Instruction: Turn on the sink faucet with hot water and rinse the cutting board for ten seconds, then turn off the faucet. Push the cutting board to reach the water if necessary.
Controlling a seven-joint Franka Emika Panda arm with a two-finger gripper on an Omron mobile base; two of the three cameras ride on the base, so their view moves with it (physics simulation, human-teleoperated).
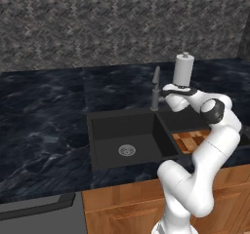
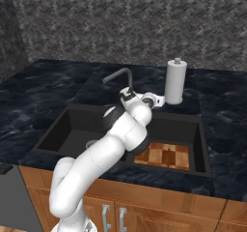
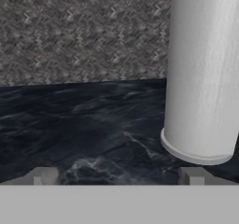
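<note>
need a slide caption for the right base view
White arm reaches past the grey gooseneck faucet; striped wooden cutting board lies in the matte black sink.

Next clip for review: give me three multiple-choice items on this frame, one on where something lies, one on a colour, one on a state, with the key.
1. Where does the cutting board lie?
A. in the right basin of the sink
B. on the countertop
C. in the end effector

2. What colour is the upright cylinder behind the sink?
A. black
B. white
C. orange

3. What is the faucet doing?
A. running a blue stream
B. lying flat
C. running no water

Key: 1 A, the board rests on the right basin floor; 2 B, it stands white against the dark countertop; 3 C, no stream falls from the spout.
</note>
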